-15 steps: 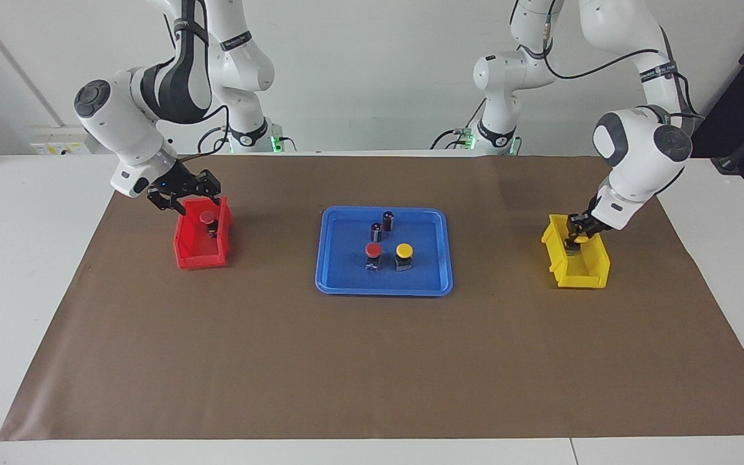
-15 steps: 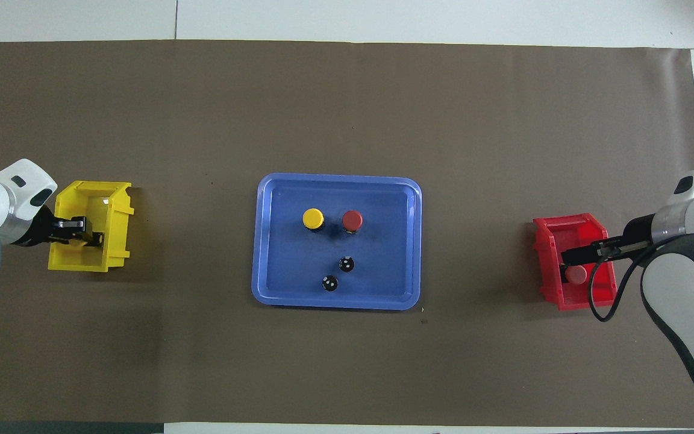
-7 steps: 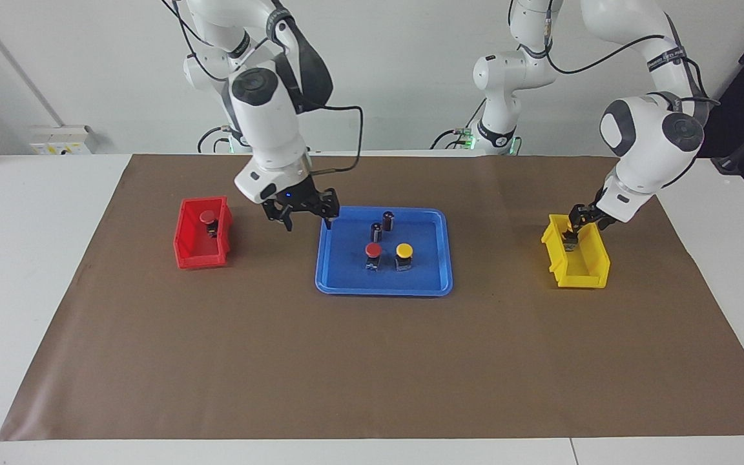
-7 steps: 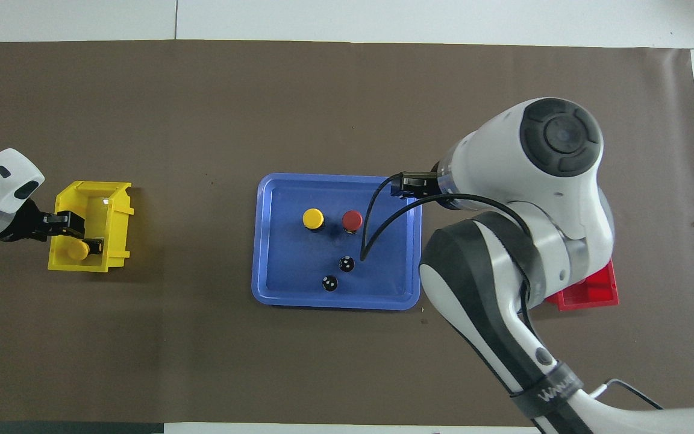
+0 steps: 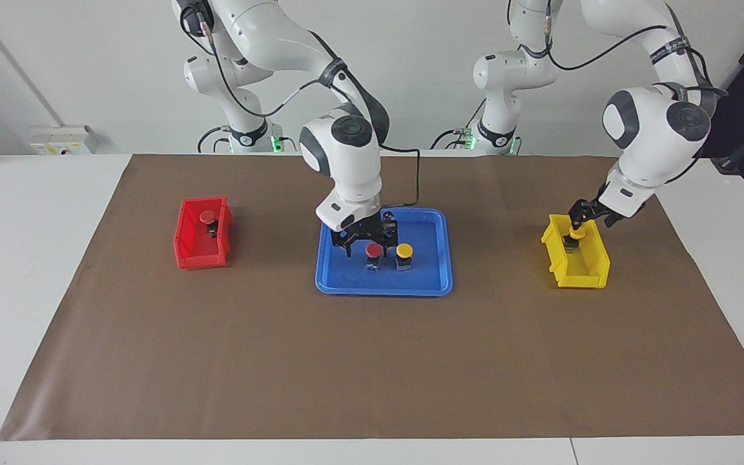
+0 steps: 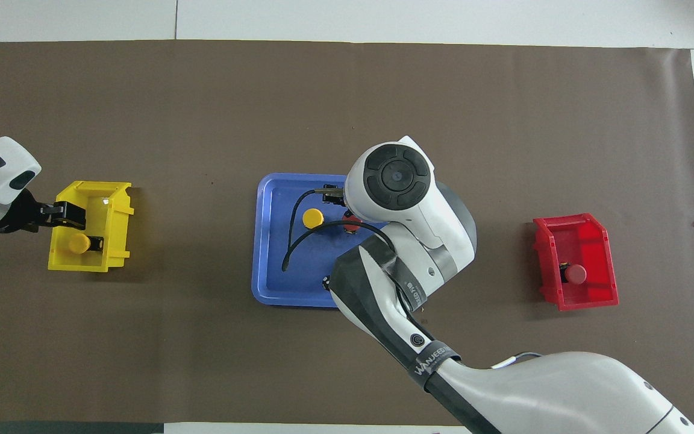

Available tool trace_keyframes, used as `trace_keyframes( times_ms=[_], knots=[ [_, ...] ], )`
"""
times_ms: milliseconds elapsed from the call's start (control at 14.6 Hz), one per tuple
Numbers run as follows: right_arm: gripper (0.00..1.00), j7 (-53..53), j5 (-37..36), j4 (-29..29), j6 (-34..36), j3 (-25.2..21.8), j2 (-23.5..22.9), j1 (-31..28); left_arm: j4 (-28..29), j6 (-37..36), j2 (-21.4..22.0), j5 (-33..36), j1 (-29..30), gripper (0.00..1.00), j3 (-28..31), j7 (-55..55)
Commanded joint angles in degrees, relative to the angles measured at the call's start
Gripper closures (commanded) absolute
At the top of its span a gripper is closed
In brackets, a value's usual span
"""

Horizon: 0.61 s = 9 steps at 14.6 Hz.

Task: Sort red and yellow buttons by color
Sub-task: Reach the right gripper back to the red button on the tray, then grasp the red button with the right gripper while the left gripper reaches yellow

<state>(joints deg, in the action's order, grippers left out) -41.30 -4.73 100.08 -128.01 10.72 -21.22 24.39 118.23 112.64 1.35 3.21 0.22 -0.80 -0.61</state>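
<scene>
Right hand [image 5: 364, 240] now over tray [image 5: 433, 284], brown mat [image 5: 372, 361]

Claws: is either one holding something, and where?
Neither holds anything. The right claw hangs open over the red button in the blue tray; the left claw is above the yellow bin, a yellow button lying inside.

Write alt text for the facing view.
Right gripper hangs open over a red button in the blue tray, beside a yellow button. Left gripper hovers over the yellow bin; the red bin holds another red button.
</scene>
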Motion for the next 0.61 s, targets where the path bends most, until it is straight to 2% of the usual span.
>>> trace_keyframes(
  times_ms=[0, 205, 546],
  knots=[
    [0.12, -0.88, -2.04, -0.76, -0.84, -0.17, -1.02, -0.05, -0.98, 0.29, -0.04, 1.01, -7.05, 0.0, 0.27, -10.51],
    [0.16, -0.88, -2.13, 1.69, -2.51, -0.09, -0.85, 0.39, -2.03, 2.49, -0.91, 0.57, -14.08, 0.0, 0.18, -19.23],
    [0.24, -0.54, -2.04, 3.45, -4.43, -0.09, -0.84, 0.75, -2.65, 7.32, -4.16, -1.62, -22.36, 0.0, 0.1, -29.26]
  ],
)
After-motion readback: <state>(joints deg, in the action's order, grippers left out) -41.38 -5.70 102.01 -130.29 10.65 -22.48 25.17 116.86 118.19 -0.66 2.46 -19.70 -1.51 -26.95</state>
